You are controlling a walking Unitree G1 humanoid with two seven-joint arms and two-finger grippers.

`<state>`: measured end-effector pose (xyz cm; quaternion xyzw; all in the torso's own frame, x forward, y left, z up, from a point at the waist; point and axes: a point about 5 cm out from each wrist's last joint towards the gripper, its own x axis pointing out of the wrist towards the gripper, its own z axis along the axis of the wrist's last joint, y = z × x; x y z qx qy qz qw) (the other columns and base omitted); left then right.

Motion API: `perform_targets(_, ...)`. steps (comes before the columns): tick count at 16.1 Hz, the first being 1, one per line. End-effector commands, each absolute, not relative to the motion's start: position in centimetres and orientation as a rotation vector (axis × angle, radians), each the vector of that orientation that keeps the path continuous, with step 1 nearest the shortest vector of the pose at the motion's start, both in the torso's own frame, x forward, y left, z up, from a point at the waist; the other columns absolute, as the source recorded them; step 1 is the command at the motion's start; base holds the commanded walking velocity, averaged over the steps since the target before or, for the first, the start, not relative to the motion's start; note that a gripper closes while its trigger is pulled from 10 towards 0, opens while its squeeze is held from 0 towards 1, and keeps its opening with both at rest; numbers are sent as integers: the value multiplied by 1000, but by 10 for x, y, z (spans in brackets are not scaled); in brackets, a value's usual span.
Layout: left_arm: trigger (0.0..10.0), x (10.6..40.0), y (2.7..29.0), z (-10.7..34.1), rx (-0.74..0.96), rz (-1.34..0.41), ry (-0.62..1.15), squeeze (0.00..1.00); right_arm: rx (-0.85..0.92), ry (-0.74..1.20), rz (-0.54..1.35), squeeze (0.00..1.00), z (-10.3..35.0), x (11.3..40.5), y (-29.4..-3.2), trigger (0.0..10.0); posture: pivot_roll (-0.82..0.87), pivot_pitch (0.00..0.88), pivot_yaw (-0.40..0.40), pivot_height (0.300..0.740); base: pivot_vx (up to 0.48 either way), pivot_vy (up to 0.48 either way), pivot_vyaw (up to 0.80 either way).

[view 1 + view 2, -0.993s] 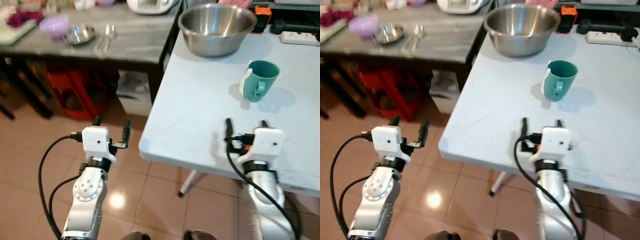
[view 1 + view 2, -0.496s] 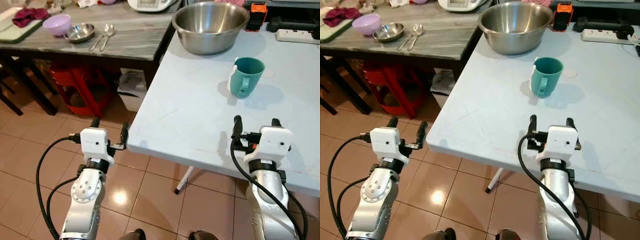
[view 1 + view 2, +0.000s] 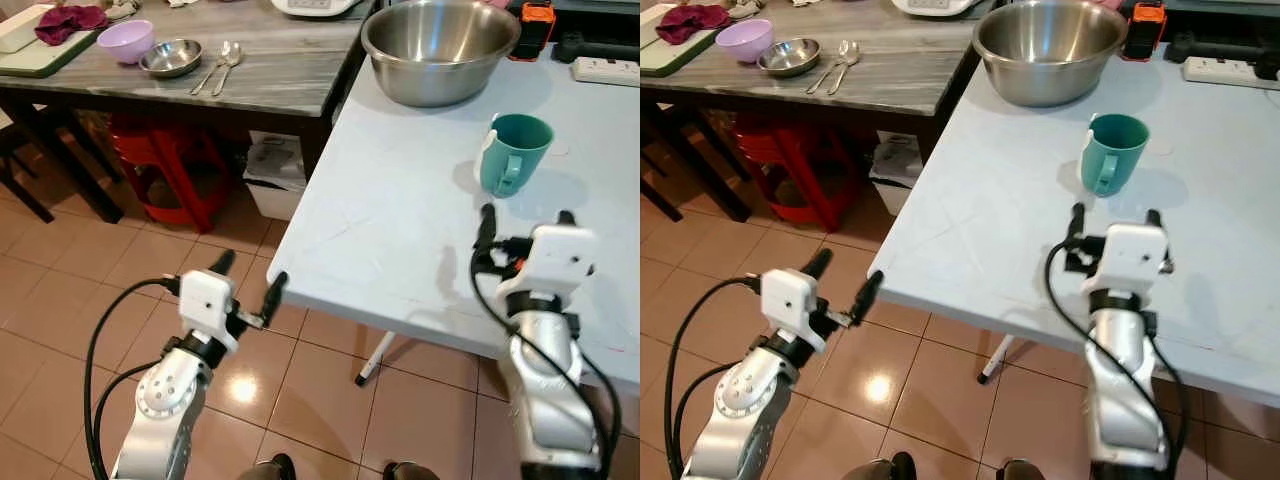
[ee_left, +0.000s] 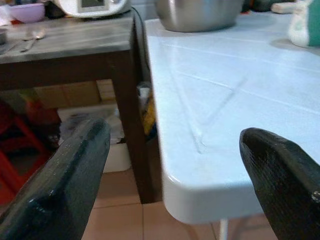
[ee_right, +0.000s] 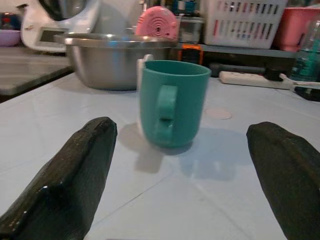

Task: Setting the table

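Pincers spread wide: right pincer [image 3: 523, 219] faces teal mug [image 3: 515, 153] before steel bowl [image 3: 440, 50]; left pincer [image 3: 247, 279] beside table corner [image 3: 283, 287].

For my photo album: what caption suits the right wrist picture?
Open right gripper facing a teal mug on the white table.

Bright even light, floor glare, some motion blur

A home kitchen or dining corner: a pale blue table [image 3: 400, 230] carries a steel mixing bowl [image 3: 440, 50] and a green mug [image 3: 513, 153], while a grey counter [image 3: 270, 70] holds spoons [image 3: 220, 66], small bowls [image 3: 170, 57] and an appliance, above tiled floor [image 3: 60, 290].
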<state>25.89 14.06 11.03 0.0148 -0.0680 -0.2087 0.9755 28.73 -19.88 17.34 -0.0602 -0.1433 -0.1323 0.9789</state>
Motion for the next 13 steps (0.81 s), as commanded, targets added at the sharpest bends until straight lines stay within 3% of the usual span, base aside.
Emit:
perform_targets(1, 10000, 254, 143, 109, 41, -435, -121, 0, -109, -272, -284, 0, 172, 291, -202, 10000, -93, 233, 121, 740, 0, 0, 0)
perform_targets(13, 10000, 240, 140, 114, 44, -582, -93, 0, -111, -299, -266, 0, 197, 333, -212, 10000, -56, 286, 149, 740, 0, 0, 0)
